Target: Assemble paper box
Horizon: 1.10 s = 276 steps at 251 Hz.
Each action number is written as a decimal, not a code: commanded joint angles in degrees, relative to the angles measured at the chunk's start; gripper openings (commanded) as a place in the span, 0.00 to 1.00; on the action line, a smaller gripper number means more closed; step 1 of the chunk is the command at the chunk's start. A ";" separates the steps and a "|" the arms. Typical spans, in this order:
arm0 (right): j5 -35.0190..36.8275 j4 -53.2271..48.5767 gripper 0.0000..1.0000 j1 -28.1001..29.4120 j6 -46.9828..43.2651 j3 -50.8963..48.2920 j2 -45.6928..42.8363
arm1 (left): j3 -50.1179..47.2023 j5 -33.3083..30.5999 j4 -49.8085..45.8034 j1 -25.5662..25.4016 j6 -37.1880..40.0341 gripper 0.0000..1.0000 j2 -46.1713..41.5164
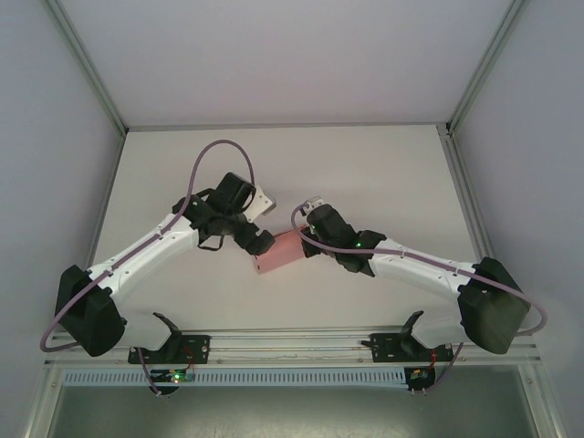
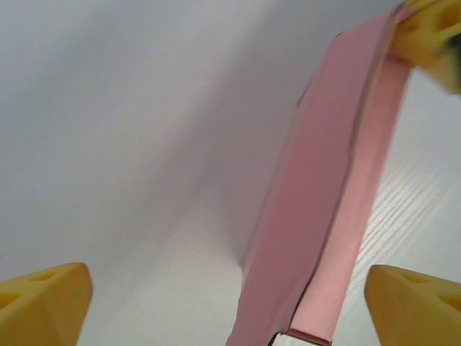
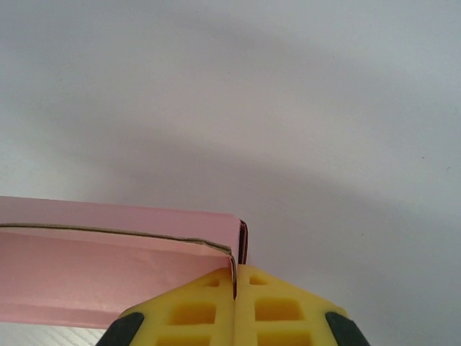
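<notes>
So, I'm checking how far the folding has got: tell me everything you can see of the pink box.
The box is plain pink thin card, folded into a slim, flat rectangular shape with a flap edge running along one face. It is held up over the middle of the table. The right pincer is shut on its card wall at one end; the left pincer stands open astride the other end, not gripping.

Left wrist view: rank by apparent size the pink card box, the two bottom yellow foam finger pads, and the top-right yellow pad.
1. Pink card box.
2. Bottom-left yellow foam pad and bottom-right yellow foam pad: alike, both cropped, unranked.
3. Top-right yellow pad, farther away and cropped.
</notes>
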 commanded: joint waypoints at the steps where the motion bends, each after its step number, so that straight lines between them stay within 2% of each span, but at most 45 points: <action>1: 2.23 -3.93 0.00 1.11 0.99 1.04 0.84 | -3.40 -3.44 -3.92 -0.22 -7.28 0.85 -0.95; 17: 2.72 -4.40 0.00 1.53 0.95 1.29 0.93 | -4.37 -3.25 -3.24 -0.21 -8.84 0.69 -0.94; 52: 4.55 -5.40 0.00 2.27 1.09 1.58 0.98 | -3.99 -1.84 -3.45 -0.50 -10.66 0.48 -0.52; 124: 7.58 -7.03 0.00 3.99 1.55 2.06 1.19 | -1.47 -3.17 -5.35 -1.58 -13.85 0.32 1.27; 143: 10.30 -7.85 0.00 5.34 2.28 2.57 1.62 | 0.26 -2.67 -5.67 -2.01 -16.71 0.20 2.45; 179: 17.05 -8.91 0.00 9.12 4.31 2.88 2.98 | 2.78 -3.36 -7.05 -2.43 -24.50 0.16 4.67; 204: 22.84 -8.67 0.00 12.44 6.10 2.23 4.06 | 4.64 -4.38 -12.17 -2.41 -28.52 0.12 6.43; 228: 24.51 -7.00 0.00 14.49 6.97 1.36 5.71 | 6.14 -5.47 -15.71 -2.34 -31.35 0.10 6.97; 276: 27.05 -6.16 0.00 18.10 7.68 1.43 8.47 | 9.84 -0.61 -18.69 -1.98 -36.74 0.10 8.47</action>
